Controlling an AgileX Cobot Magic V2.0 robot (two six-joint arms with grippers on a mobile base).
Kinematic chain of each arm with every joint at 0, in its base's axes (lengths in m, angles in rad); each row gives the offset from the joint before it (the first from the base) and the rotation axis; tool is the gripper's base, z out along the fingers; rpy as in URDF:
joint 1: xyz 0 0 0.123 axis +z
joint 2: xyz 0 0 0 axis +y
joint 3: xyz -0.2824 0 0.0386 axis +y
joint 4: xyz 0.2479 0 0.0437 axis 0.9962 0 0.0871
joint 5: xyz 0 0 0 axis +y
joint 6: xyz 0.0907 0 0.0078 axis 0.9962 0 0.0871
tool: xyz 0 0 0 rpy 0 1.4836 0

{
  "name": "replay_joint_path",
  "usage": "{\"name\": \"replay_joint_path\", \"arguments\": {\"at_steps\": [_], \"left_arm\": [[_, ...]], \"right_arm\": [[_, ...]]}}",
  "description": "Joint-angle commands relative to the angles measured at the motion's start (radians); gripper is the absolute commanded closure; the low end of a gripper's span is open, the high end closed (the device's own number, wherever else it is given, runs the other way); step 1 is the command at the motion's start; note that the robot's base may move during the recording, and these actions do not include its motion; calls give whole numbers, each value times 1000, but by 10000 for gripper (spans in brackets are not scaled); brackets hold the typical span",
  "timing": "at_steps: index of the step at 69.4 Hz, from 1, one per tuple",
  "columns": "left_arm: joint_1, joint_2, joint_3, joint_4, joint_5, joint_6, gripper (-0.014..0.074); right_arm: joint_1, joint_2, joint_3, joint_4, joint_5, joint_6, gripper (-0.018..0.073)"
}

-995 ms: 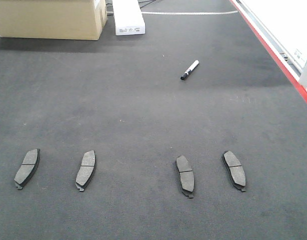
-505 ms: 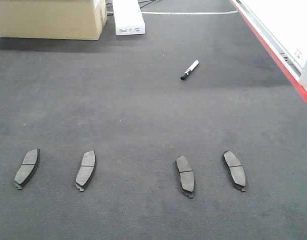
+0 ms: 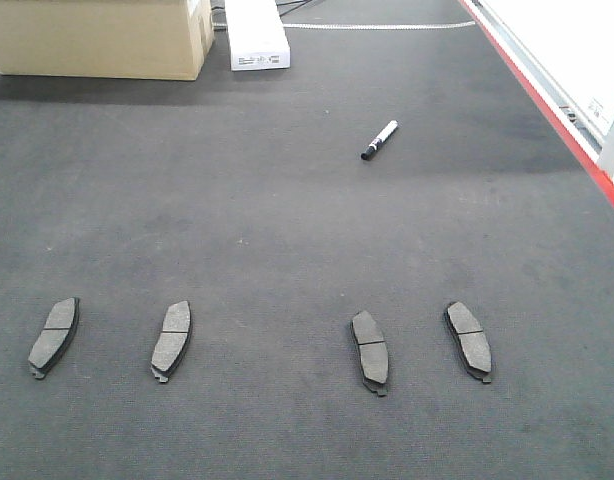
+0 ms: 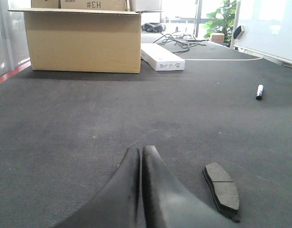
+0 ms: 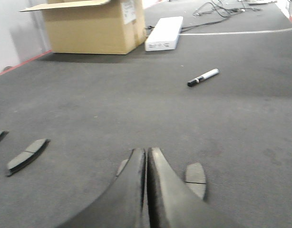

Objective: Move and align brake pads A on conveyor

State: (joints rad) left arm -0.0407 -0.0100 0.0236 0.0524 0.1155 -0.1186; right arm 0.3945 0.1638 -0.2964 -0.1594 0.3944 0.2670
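1. On the conveyor [image 3: 287, 230], four brake pads A lie flat in a loose row along its 6 o'clock side: first pad [image 3: 53, 337] at far 9 o'clock, second pad [image 3: 172, 340] just toward the centre, third pad [image 3: 369, 351] past a wider gap, fourth pad [image 3: 469, 341] nearest 3 o'clock.
2. The two pads on the 9 o'clock side lean their tops toward 1 o'clock; the other two lean toward 11 o'clock.
3. A marker pen [image 3: 380, 140] lies well apart at 1 o'clock, pointing diagonally.
4. A cardboard box [image 3: 97, 38] and a white carton [image 3: 255, 35] sit at 12 o'clock, the carton just beside the box.
5. A red strip [image 3: 557, 125] borders the belt along 3 o'clock.
6. The left gripper [image 4: 140, 156] has its fingers pressed together, holding nothing, well above the belt; one pad [image 4: 222, 189] lies near at its 4 o'clock.
7. The right gripper [image 5: 146, 159] is likewise pressed together and empty, with a pad [image 5: 196, 178] just beside it at 3 o'clock and another pad [image 5: 26, 155] well off at 9 o'clock.
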Motion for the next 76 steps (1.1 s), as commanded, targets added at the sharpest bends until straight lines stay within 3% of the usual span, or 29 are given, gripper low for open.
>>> {"name": "replay_joint_path", "arguments": {"at_steps": [1, 4, 11, 28, 36, 46, 56, 76], "left_arm": [[-1, -17, -8, -2, -73, -5, 604], [-1, -17, -8, -2, -73, -5, 604], [-1, -17, -8, -2, -73, -5, 604], [-1, -17, -8, -2, -73, -5, 604], [-1, -17, -8, -2, -73, -5, 604], [-1, -17, -8, -2, -73, -5, 604], [-1, -17, -8, -2, -73, -5, 604], [-1, -17, -8, -2, -72, -5, 604]], "right_arm": [[-67, 13, 0, 87, -121, -139, 568], [-93, 13, 16, 133, -136, -230, 568], [-120, 12, 41, 206, -181, -326, 568], [-129, 12, 128, 202, -426, -363, 568], [-220, 7, 198, 220, -517, -346, 568], [-310, -75, 242, 182, -482, -320, 568], [-333, -186, 273, 159, -400, -320, 568], [-381, -184, 276, 133, -337, -296, 568]]}}
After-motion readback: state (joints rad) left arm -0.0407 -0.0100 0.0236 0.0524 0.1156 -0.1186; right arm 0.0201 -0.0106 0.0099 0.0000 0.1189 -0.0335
